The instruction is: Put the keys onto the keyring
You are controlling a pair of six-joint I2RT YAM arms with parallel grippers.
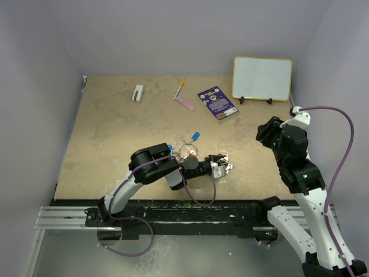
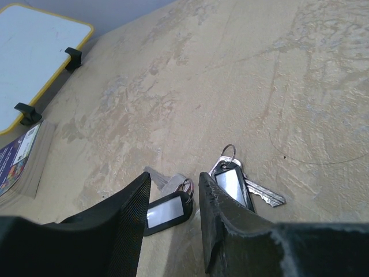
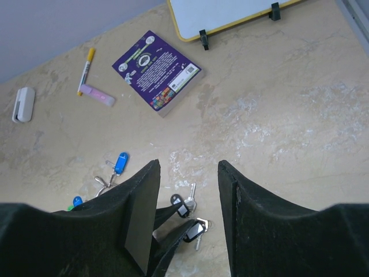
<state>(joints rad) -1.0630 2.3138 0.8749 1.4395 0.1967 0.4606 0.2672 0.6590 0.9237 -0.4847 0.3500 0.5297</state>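
Note:
Two small metal keys with black tags and white inserts lie on the table. In the left wrist view one [image 2: 167,209] lies between my open left gripper's [image 2: 174,179] fingers and the other [image 2: 233,183] just outside the right finger. From the top the left gripper [image 1: 222,166] is low over this pair [image 1: 226,163]. A blue-tagged key [image 1: 196,136] and the silvery keyring [image 1: 185,151] lie behind the left arm. My right gripper [image 3: 188,167] is open and empty, high above the pair [image 3: 185,218], with the blue tag [image 3: 120,163] at its left.
A thick purple book or box lies at the back. A marker [image 1: 180,89], a pink eraser [image 1: 185,103] and a white block [image 1: 138,93] lie left of it. A yellow-framed whiteboard [image 1: 262,78] stands at the back right. Walls close the sides.

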